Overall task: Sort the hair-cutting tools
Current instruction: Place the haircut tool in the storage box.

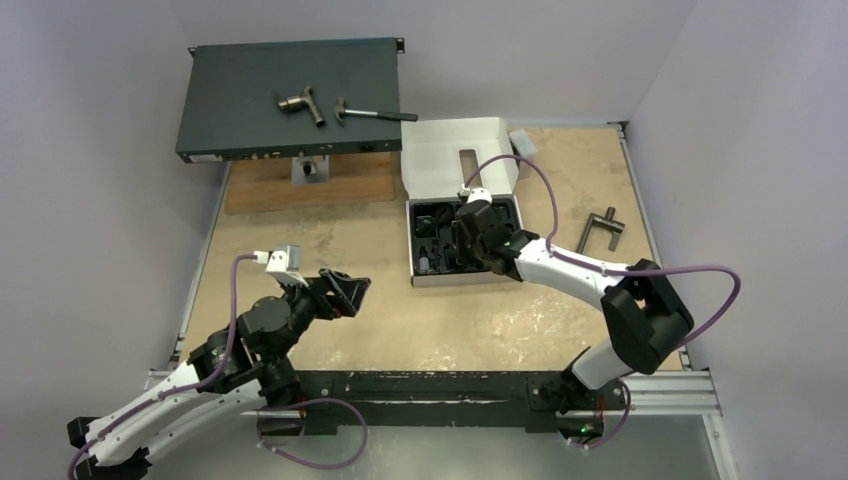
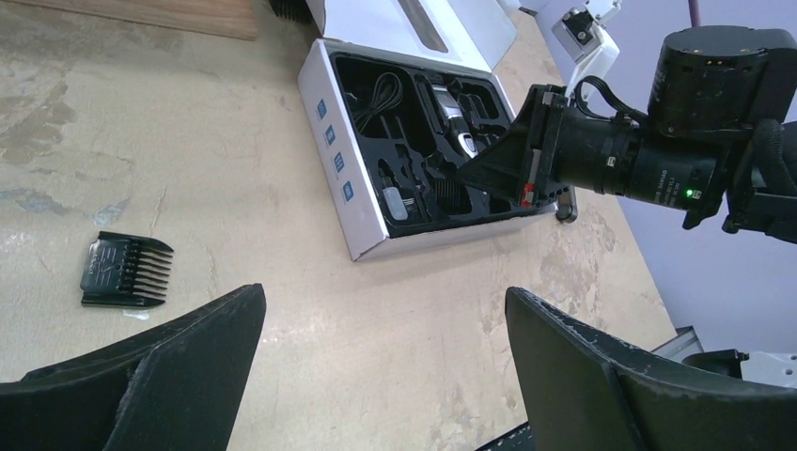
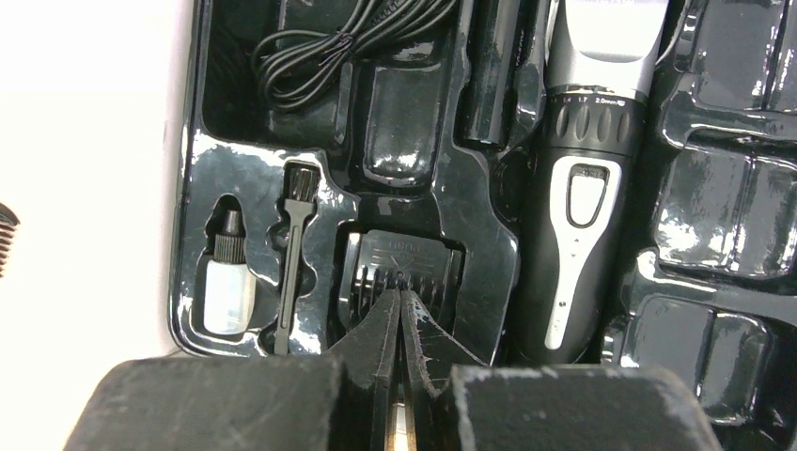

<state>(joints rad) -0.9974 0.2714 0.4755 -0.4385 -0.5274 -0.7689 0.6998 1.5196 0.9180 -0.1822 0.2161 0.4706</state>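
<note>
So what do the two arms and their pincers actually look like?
The left arm and right arm have white shells with black joints. A purple cable loops along each. The left pincer and right pincer are matte black, with broad wedge-shaped fingers scuffed at the edges. A green light glows near the right wrist.

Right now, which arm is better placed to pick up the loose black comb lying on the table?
Left, probably. The left gripper hangs open over the table, with the comb close ahead of it. The right gripper is shut and down inside the box, farther from the comb.
</note>
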